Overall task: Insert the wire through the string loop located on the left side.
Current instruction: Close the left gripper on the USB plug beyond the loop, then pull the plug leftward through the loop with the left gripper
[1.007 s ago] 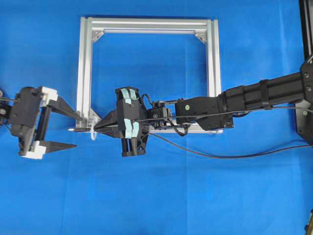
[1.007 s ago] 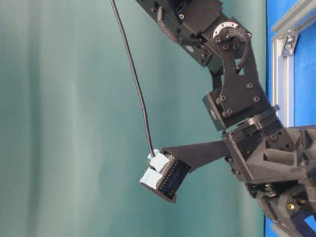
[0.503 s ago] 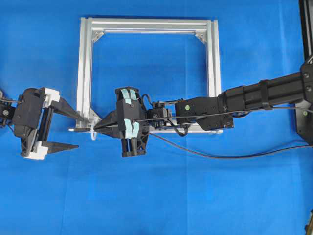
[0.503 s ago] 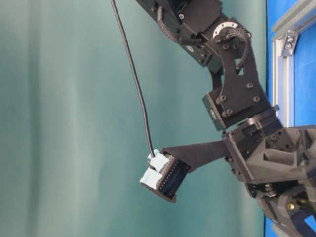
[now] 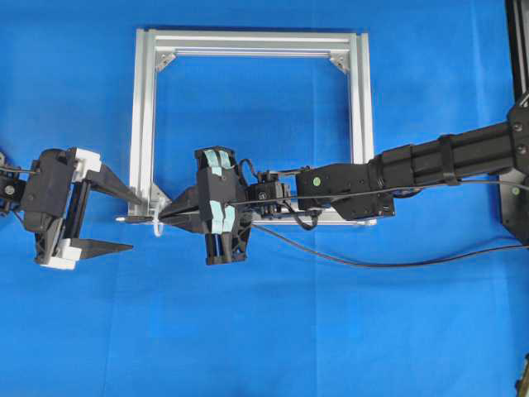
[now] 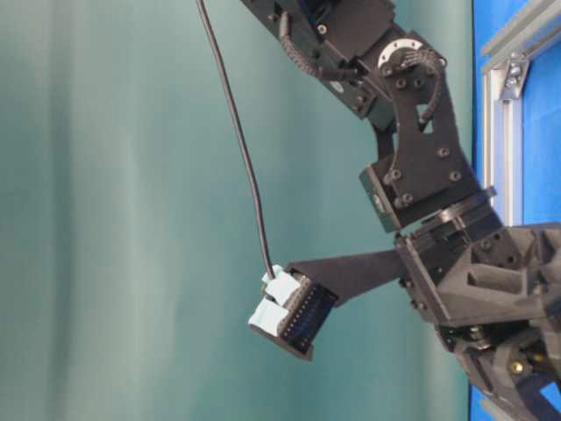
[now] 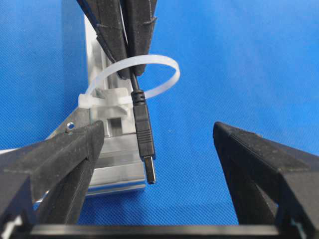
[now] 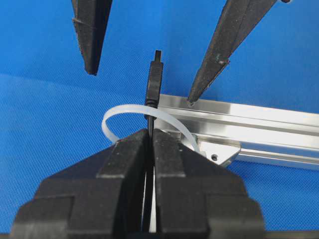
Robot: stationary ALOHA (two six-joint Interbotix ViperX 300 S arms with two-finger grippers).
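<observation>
My right gripper is shut on the wire just behind its black plug. The plug has passed through the white string loop, which is tied at the lower left corner of the aluminium frame. Its metal tip sticks out on the left side. My left gripper is open, with one finger on either side of the plug and neither touching it.
The wire trails right across the blue mat under the right arm. The frame's bottom rail lies just behind the loop. In the table-level view an arm and a thin black cable stand before a green backdrop.
The left gripper has shifted slightly right toward the plug and its jaws have narrowed a little. The right arm and wire have held still.
</observation>
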